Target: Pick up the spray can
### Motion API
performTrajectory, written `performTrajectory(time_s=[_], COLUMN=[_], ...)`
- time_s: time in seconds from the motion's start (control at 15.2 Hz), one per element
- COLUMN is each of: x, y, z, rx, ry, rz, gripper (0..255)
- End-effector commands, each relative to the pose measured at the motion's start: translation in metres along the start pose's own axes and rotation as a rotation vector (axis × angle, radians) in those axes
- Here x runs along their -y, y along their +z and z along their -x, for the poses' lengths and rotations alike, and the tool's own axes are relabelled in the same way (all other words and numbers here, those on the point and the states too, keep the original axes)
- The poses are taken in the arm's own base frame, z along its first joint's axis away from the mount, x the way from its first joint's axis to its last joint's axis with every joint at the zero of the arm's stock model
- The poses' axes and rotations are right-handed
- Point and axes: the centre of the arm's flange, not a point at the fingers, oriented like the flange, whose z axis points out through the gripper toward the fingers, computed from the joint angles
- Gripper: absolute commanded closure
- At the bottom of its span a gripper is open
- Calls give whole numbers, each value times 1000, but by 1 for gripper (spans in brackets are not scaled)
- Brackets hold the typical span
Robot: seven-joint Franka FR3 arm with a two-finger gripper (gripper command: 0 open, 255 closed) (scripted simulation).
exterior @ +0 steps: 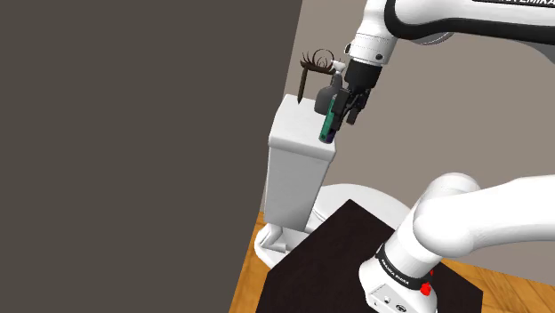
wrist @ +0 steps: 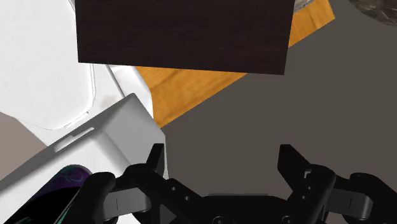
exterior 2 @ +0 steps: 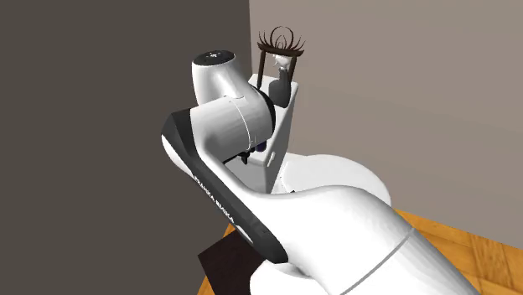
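The spray can (exterior: 328,120) is teal-green with a dark purple end and stands tilted at the near edge of the white toilet tank (exterior: 298,133). My black gripper (exterior: 354,110) hangs right beside it, on the side toward the shoulder view's right. In the wrist view the gripper (wrist: 222,162) is open and nothing lies between its fingers. There the can (wrist: 69,181) lies outside one finger (wrist: 154,160), against the tank's top (wrist: 108,137). In the second exterior view the arm hides the hand.
A dark spiky brush-like thing (exterior: 313,64) stands on the tank's far end, with a small grey object (exterior 2: 282,84) beside it. The toilet bowl (exterior: 342,200) sits below, on a wooden floor (wrist: 191,95). A dark wall (exterior: 133,133) is close by, and the dark stand top (wrist: 184,35) is below.
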Motion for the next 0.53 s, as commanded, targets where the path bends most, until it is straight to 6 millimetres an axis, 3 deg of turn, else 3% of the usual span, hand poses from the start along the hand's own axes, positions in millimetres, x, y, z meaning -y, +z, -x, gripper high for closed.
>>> performTrajectory(time_s=[0.0,0.46], x=[0,-67], y=[0,-15], z=[0,-26], rx=[0,-96], ry=[0,-20], rz=[0,96], gripper=[0,0])
